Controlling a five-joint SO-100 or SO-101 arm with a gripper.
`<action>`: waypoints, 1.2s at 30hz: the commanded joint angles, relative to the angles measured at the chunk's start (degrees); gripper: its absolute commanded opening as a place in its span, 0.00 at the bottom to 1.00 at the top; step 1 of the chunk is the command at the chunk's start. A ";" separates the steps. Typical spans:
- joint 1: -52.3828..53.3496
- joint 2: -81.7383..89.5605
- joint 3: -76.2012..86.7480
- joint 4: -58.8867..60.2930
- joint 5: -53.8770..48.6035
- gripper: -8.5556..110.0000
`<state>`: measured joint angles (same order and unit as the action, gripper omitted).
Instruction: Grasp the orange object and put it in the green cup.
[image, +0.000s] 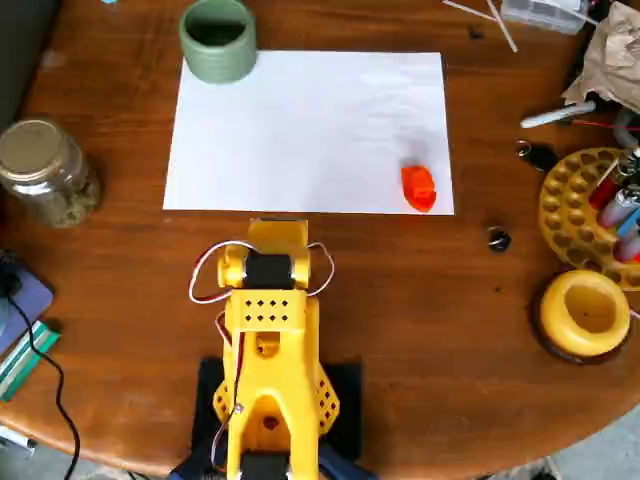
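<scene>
Orange object (419, 187) sits at the near right corner of the white sheet (300, 130), green cup (217, 38) far left. Looks light, stiff, lumpy: pinch its narrow middle. Claw hidden under the arm (268, 330); can't tell its opening.

Table (430, 300): polished brown wood, faint sheen. Sheet (300, 130): matt white paper. Arm (270, 340): yellow plastic, perforated. Jar (45, 175): clear glass, dull metal lid. Green cup (217, 40): matt, possibly plastic. Orange object (419, 187): glossy, lumpy.

Wooden table (400, 300) under white paper (300, 130), jar (45, 170)
</scene>
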<state>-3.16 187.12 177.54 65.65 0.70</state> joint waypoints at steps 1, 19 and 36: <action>0.35 -0.35 -0.09 0.18 0.00 0.07; 0.35 -0.35 -0.09 0.18 0.00 0.07; 10.55 -0.35 -0.09 -12.04 16.70 0.07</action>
<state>4.83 187.12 177.54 58.54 8.61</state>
